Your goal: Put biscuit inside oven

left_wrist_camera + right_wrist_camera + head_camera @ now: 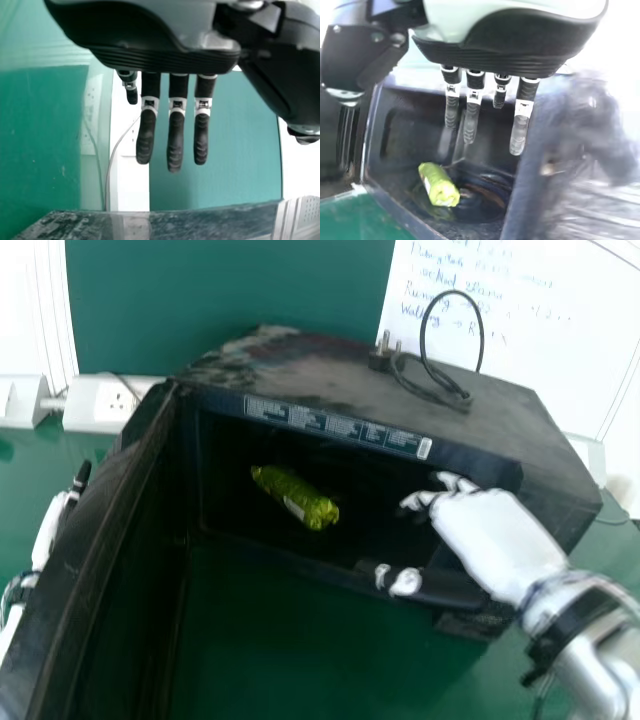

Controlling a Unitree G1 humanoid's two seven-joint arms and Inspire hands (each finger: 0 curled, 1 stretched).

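Note:
My right hand [492, 536] is at the right part of the oven's opening, fingers straight, holding nothing. The green biscuit pack [296, 497] lies inside the black oven [370, 390], to the left of that hand and apart from it. In the right wrist view the right hand [471, 117] has its fingers extended, and the biscuit pack [439, 185] rests on the oven floor. Beyond the oven's open door [85, 570], at the far left, is my left hand [48, 530]; in the left wrist view the left hand [175, 135] has straight fingers.
A power cable with its plug [440, 390] lies on top of the oven. Wall sockets [105, 403] are behind at the left, and a whiteboard [540, 320] stands behind at the right. The green table [290, 640] extends in front of the oven.

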